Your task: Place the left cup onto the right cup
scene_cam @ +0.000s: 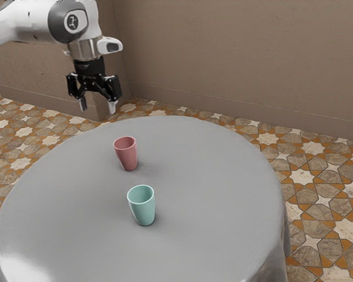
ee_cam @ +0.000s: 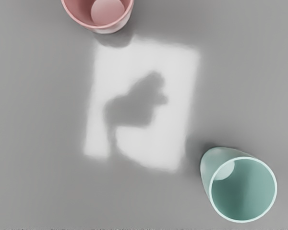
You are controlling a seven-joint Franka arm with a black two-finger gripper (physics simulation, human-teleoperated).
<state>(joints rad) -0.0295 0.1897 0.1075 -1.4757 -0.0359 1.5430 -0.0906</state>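
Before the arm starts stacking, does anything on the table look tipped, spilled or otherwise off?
Nothing stands out. The pink cup and the teal cup both stand upright and apart on the grey table, empty and undamaged. The gripper hangs open above the table, holding nothing.

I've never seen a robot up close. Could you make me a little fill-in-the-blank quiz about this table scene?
1. The gripper hangs above the grey table with its fingers ____.
2. The pink cup and the teal cup both stand ____, mouths up.
3. In the exterior view, the ____ cup stands nearer the camera.
Missing words: open; upright; teal.
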